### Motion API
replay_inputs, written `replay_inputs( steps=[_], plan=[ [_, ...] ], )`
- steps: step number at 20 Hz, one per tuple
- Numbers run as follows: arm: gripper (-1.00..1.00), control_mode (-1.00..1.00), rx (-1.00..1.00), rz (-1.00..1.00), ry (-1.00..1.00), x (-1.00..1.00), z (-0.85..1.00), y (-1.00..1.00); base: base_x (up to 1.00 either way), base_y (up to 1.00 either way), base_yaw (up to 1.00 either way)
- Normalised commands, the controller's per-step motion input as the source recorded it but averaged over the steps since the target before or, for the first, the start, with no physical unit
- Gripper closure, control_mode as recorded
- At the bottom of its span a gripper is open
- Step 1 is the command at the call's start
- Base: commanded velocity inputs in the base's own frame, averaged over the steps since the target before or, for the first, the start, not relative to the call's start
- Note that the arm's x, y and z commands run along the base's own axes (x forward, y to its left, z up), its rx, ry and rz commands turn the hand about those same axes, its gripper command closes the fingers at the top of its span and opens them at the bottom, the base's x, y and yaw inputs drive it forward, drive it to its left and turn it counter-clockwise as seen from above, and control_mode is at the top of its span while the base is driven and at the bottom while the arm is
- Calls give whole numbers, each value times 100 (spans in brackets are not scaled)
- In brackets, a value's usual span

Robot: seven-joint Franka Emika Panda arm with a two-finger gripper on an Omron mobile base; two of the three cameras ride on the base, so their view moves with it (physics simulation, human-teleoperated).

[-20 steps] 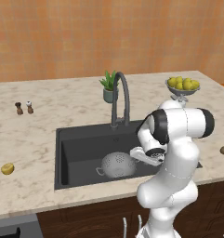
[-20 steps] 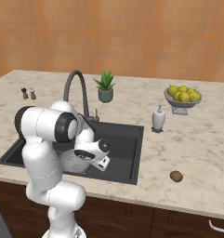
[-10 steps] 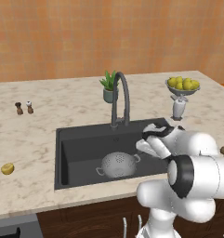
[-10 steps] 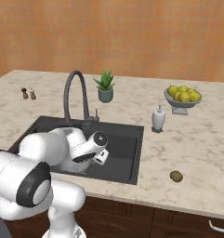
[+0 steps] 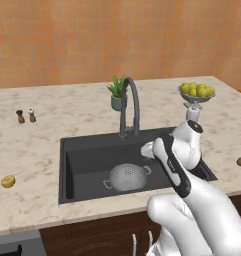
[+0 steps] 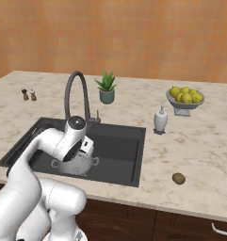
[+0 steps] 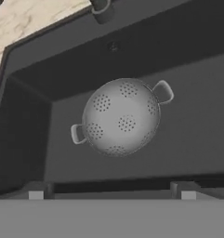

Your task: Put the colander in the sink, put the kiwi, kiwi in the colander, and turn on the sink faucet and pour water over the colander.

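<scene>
Two grey finger tips of the gripper (image 7: 111,194) stand far apart at the bottom of the hand view, spread wide and holding nothing. Straight ahead of them sits the colander (image 7: 121,117), upright on the floor of the sink (image 7: 197,135). It is a round silver bowl peppered with clusters of small holes, with one small loop handle on each side. Nothing lies inside it.

In the left base view the colander (image 5: 126,178) rests in the middle of the dark basin (image 5: 87,162), and the white arm leans over the sink's right-hand part, above the bowl and apart from it. In the right base view the arm's wrist partly covers the colander (image 6: 79,166).

The sink faucet (image 5: 130,106), a tall dark gooseneck, stands at the back rim of the sink; no stream runs from its spout. A small potted plant (image 5: 117,93) sits just behind it.

The golden yellow kiwi (image 5: 8,181) lies on the marble counter (image 5: 67,117) left of the sink. The brown kiwi (image 6: 178,178) lies on the counter right of the sink, near the front edge. A white soap dispenser (image 6: 160,119) stands beside the sink's right rim, with a footed bowl of lemons (image 6: 184,100) behind it. Two small shakers (image 5: 26,116) stand far left.
</scene>
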Motion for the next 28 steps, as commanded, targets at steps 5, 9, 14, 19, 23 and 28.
replay_inputs(
  steps=[5,9,14,19,23,28],
  plan=[
    [-100,-100,-19,15,13,-40,40,100,0,0,0],
    [-100,-100,-5,17,12,-4,31,100,0,0,0],
    [-100,-100,0,17,12,0,29,100,0,0,0],
    [-100,-100,-3,15,4,0,25,100,0,0,0],
    [-100,-100,-8,10,0,0,28,100,0,0,0],
    [-100,-100,-10,7,0,1,15,100,0,0,0]
  ],
)
